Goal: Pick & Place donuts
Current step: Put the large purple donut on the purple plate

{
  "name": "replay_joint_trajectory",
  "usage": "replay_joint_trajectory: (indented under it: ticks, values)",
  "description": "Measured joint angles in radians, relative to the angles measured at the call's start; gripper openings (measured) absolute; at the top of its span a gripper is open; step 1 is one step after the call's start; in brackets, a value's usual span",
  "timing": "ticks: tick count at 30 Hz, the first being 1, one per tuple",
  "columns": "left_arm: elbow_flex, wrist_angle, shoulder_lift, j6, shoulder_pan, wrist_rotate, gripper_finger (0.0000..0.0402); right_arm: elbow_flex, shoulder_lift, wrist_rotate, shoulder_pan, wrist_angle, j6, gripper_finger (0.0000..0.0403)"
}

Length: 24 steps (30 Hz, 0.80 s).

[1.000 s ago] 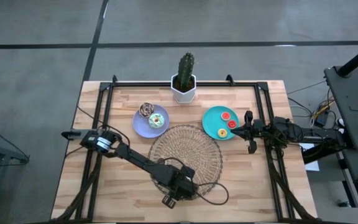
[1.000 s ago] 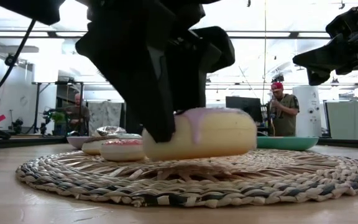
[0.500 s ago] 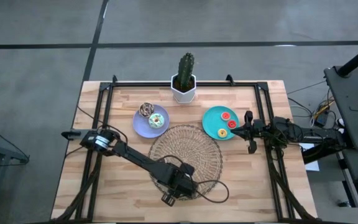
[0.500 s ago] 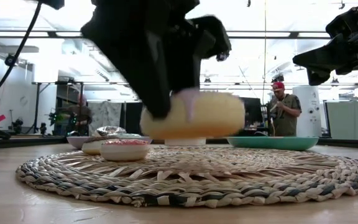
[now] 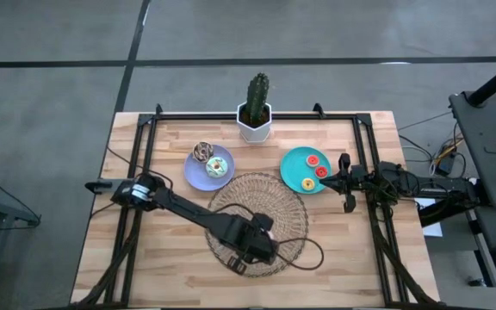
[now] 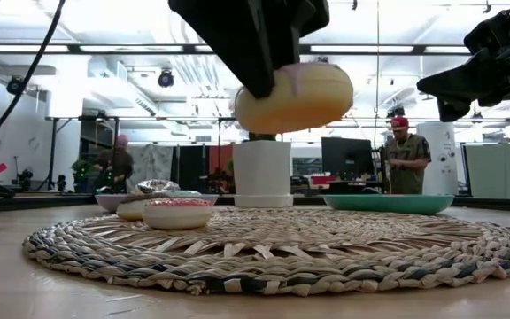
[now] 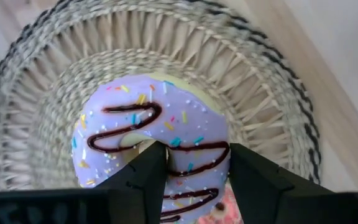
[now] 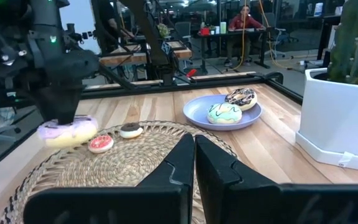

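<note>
Low view: your left hand (image 6: pixel 268 84) grips lavender-iced donut (image 6: pixel 295 96), jaws clamped on its ring, now lifted clear above wicker mat (image 6: pixel 273 244) where it rested a second ago. Pick done; carry next. Right hand (image 8: pixel 194 163) shut, empty, beside teal plate (image 5: pixel 293 172).

Woven mat (image 5: pixel 258 222) lies mid-table, two plates (image 5: pixel 198 173) behind it (cactus pot (image 5: pixel 255 122) farthest back).

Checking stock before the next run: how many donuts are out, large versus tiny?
Large donuts: 3, one in the left gripper
Tiny donuts: 5
Total: 8
</note>
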Motion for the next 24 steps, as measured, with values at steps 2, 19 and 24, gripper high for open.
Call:
replay_joint_trajectory:
  ticks: [2, 19, 24]
  values:
    - [-0.004, -0.006, -0.013, 0.000, 0.008, -0.001, 0.0138, 0.000, 0.000, 0.000, 0.000, 0.000, 0.000, 0.0008]
    - [-0.021, -0.061, -0.047, 0.000, 0.096, 0.000, 0.0138, 0.000, -0.001, 0.000, 0.000, 0.000, 0.000, 0.0008]
    - [-0.052, -0.066, -0.072, -0.006, 0.126, -0.001, 0.0138, 0.000, -0.001, 0.000, 0.000, 0.000, 0.000, 0.0008]
